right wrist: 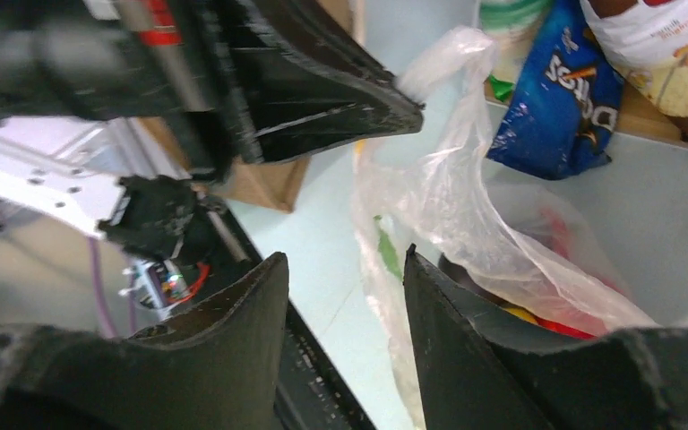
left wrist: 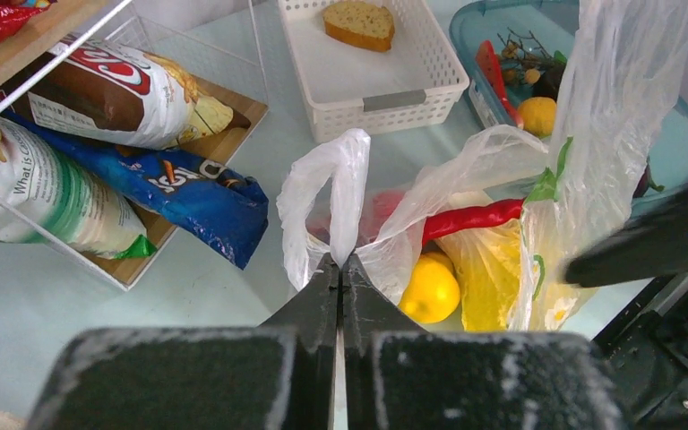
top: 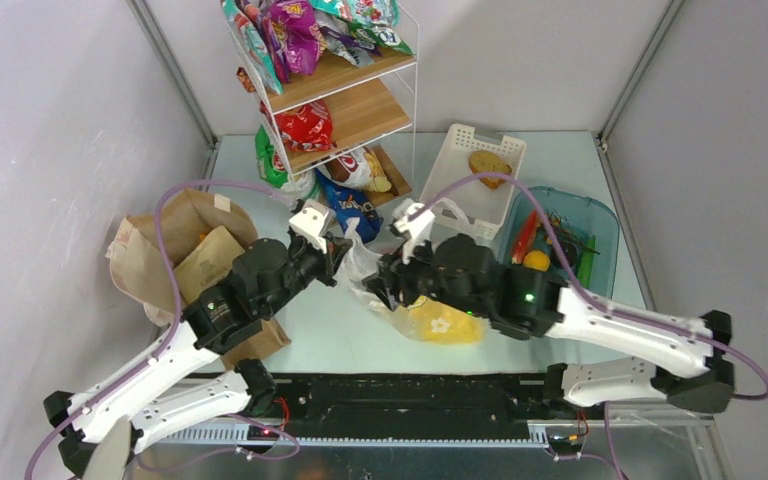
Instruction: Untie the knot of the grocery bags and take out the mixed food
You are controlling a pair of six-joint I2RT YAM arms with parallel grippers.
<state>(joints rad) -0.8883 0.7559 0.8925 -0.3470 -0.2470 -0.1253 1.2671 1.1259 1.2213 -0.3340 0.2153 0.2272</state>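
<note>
1. While pinching with the left end effector [left wrist: 340,264], fingers pressed flat together, holds one loop handle [left wrist: 322,188] of the clear plastic bag [left wrist: 502,170] upright over the pale surface [left wrist: 206,296].
2. Shows the right end effector [right wrist: 345,269] with fingers apart, closed on nothing, just beside the bag's crumpled film and facing the left one.
3. Finds the plastic bag between the two arms, near the middle of the surface, mouth gaping and a second stretch of film rising on its right side.
4. Reveals through the film a long red chili [left wrist: 470,218] just above a yellow fruit [left wrist: 430,288], with more yellow packed beside them.
5. Finds the brown paper bag [top: 190,225] at the left edge, crumpled, partly behind the left arm [top: 160,365] in the overhead view; cannot tell what lies inside.
6. Places a white basket [left wrist: 412,94] with a bread slice [left wrist: 358,22] beyond the plastic bag, and a blue-tinted tub [top: 600,225] just right of that basket.
7. Puts a wire shelf rack [top: 360,110] with snack packets [top: 305,125] at the back left, a blue chip bag [left wrist: 188,184] on its lowest board, near the held handle.
</note>
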